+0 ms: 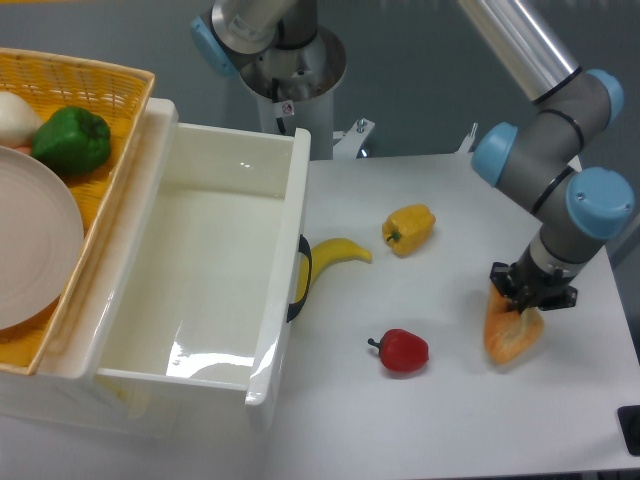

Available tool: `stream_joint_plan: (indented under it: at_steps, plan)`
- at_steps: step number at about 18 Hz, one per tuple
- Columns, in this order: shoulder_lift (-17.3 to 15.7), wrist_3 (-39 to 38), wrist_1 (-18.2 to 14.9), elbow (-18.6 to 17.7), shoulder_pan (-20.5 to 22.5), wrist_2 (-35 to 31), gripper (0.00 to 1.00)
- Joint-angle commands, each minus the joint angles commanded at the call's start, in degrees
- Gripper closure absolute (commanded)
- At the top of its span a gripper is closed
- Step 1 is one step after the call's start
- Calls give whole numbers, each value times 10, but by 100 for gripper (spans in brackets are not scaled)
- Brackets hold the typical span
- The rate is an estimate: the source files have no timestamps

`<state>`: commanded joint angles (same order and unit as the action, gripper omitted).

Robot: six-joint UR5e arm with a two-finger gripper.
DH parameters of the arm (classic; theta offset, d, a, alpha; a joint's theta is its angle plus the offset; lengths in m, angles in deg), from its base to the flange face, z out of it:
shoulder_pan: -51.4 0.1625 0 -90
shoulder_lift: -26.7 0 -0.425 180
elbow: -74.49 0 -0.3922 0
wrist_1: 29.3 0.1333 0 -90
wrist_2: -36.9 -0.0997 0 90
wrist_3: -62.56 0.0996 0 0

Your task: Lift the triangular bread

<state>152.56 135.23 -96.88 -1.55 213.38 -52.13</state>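
The triangular bread [512,338] is golden-brown and lies on the white table at the right, near the table's right edge. My gripper [526,303] stands straight above it with its fingers down on the bread's upper end. The fingertips are hidden behind the bread and the gripper body, so I cannot tell how far the jaws are closed. The bread still rests on the table.
A red pepper [403,351] lies left of the bread. A yellow bell pepper [409,229] and a yellow banana [336,254] lie further back. A white bin [285,262] fills the left. A yellow basket [126,137] holds a green pepper [70,140] and a plate [35,248].
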Motion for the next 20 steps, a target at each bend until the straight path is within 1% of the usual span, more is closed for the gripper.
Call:
stream_joint_plan:
  at_steps: [3, 6, 11, 13, 20]
  plan:
    - [-3, 87, -24, 21, 13, -8, 100]
    - [-3, 105, -33, 35, 28, -7, 100]
    - [0, 150, -72, 67, 33, -7, 100]
    - [0, 150, -75, 74, 37, -6, 100]
    - [-1, 164, -73, 75, 38, -6, 100]
